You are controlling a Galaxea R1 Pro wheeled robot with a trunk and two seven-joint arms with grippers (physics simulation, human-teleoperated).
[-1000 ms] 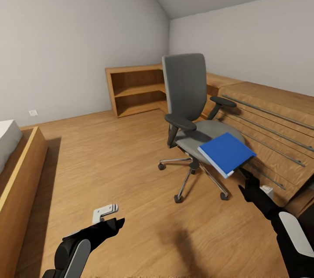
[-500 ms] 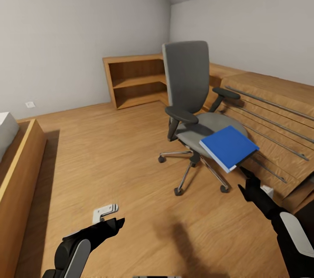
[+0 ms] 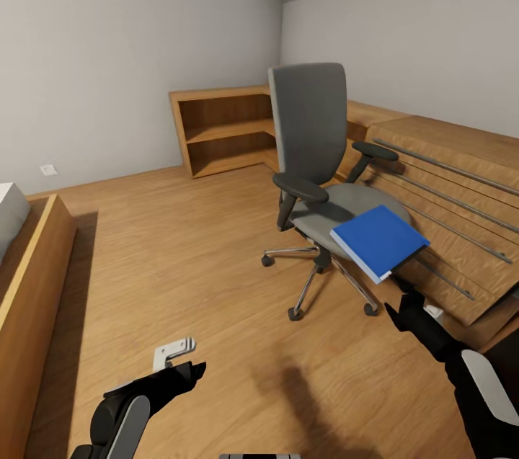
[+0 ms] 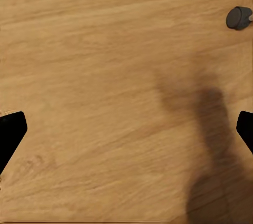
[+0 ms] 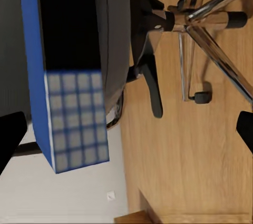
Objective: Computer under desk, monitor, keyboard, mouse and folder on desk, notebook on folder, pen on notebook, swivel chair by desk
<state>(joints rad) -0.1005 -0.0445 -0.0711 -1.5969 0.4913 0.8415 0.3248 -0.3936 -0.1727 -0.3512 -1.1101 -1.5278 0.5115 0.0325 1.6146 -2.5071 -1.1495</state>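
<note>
Swivel chair: matt grey cloth, chrome legs; floor: smooth wood.

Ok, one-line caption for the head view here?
Blue folder overhanging the swivel chair seat's front edge, open right gripper just below it.

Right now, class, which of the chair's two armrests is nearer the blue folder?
The armrest away from the cabinet, at the left of the chair in the head view. The folder overhangs the seat's front corner on the near side of the swivel chair; the other armrest sits across the seat.
</note>
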